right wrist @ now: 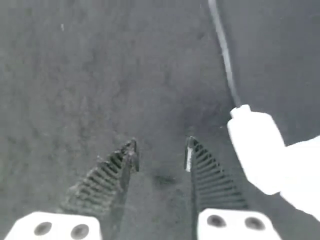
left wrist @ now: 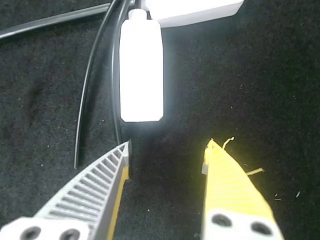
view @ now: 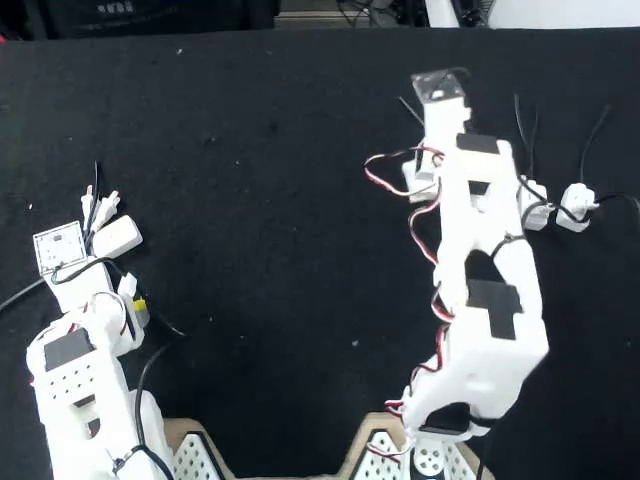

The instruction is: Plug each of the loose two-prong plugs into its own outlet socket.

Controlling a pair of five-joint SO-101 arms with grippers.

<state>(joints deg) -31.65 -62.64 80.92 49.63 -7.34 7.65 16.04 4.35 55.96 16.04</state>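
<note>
High view puts a white plug (view: 118,235) at mid-left, just ahead of the left gripper (left wrist: 167,150), which gapes wide, holding nothing; best to centre it across the plug's body, then close squarely.

Black cloth-covered surface (view: 250,180), dotted with pale lint specks (left wrist: 231,106). Beyond its far edge: a dark case (view: 150,14) at 11 o'clock, tangled cables (view: 365,12) at 12 o'clock, a white panel (view: 560,12) at 1 o'clock.
</note>
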